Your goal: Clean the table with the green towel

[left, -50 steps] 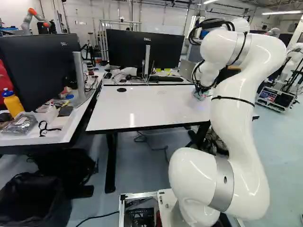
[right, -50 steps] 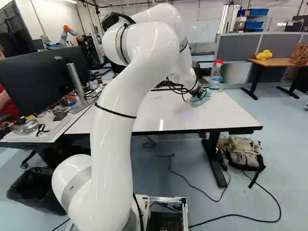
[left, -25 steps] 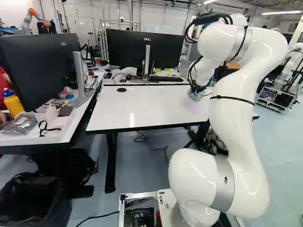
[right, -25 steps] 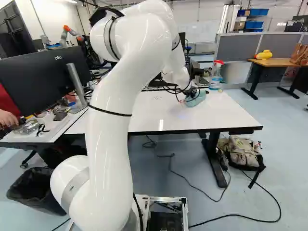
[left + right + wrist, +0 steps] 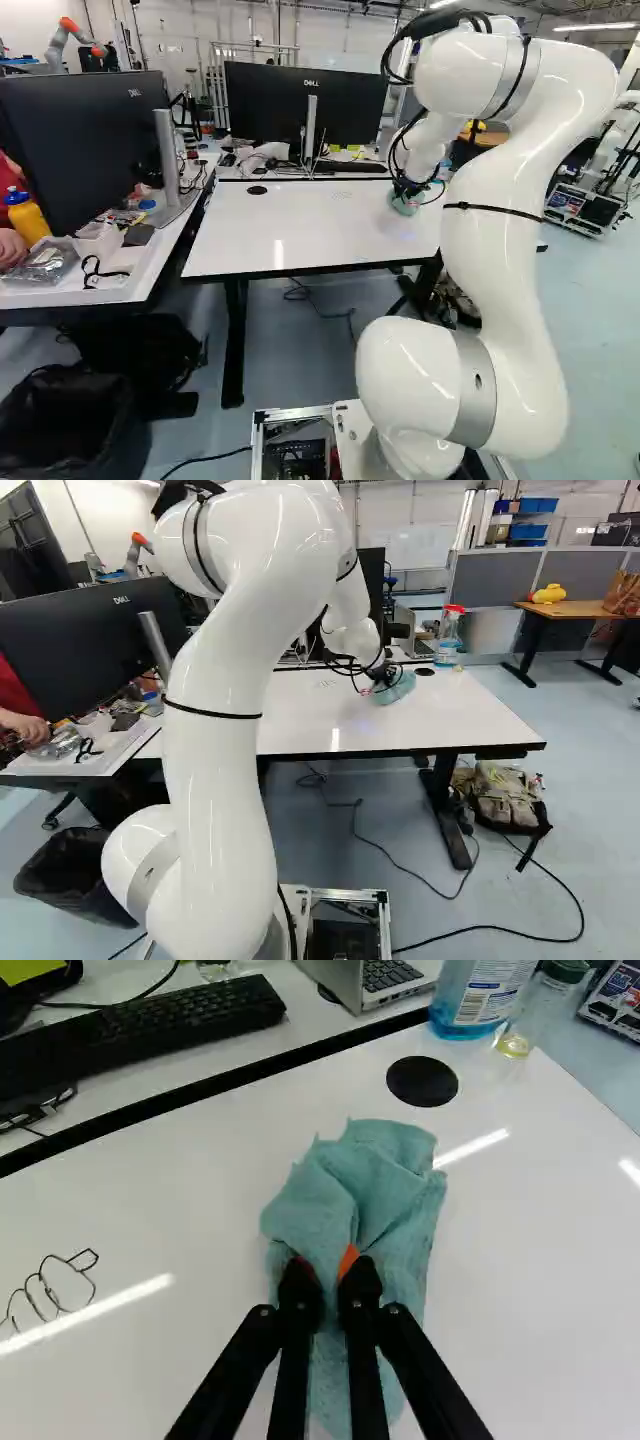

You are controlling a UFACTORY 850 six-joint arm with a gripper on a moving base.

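Note:
At the far right part of the white table, my gripper holds the green towel down near the surface. The wrist view shows the gripper shut on the towel, a bunched fold pinched between both fingers. The cloth spreads on the tabletop ahead of and under the fingers. A drawn doodle of black lines marks the white surface to one side of the gripper.
Beyond the towel are a round black grommet, a spray bottle, a small clear bottle, a laptop and a keyboard. Monitors stand behind and left. Another robot is in the background.
Over the last second my arm has swung leftward across the table, and the towel has moved along with the shut gripper. The base has stayed put.

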